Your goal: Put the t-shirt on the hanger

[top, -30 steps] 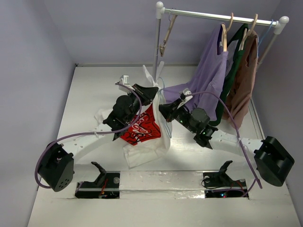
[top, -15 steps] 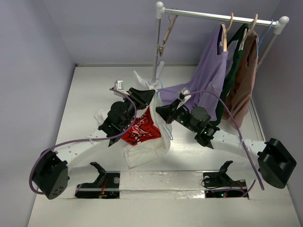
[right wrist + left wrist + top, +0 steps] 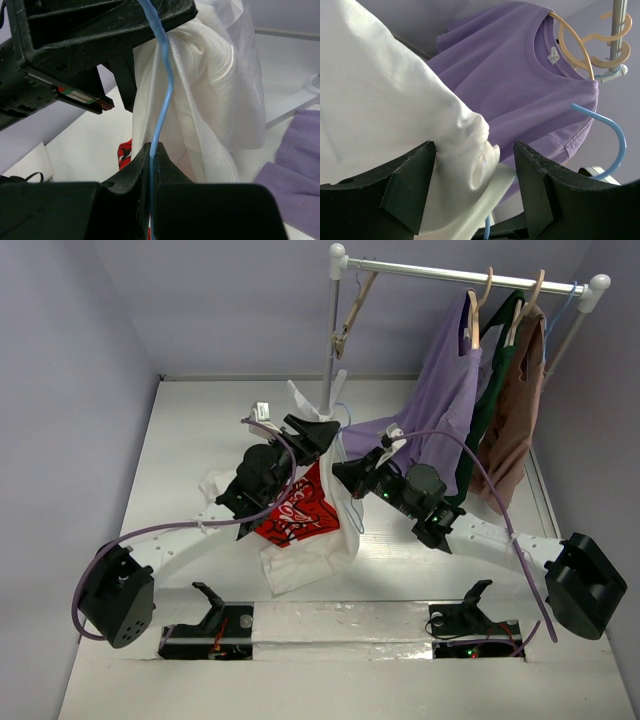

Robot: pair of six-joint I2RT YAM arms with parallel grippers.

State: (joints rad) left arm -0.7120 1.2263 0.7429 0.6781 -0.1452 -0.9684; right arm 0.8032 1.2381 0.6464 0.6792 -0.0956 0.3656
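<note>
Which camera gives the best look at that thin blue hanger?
The right wrist view: the hanger runs close-up into the shut right gripper. The left wrist view shows only its hook; the top view, faint slivers.

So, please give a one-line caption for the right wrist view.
Right fingers pinch the light-blue hanger wire beside the bunched white t-shirt.

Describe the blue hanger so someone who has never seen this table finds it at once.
Start from the clothes rail at the back right, then drop to the white t-shirt with the red print, held up in front of it. Against its white cloth, pinched in the right end effector, is the hanger: a thin light-blue wire, unlike the thicker tan wooden hangers on the rail.
</note>
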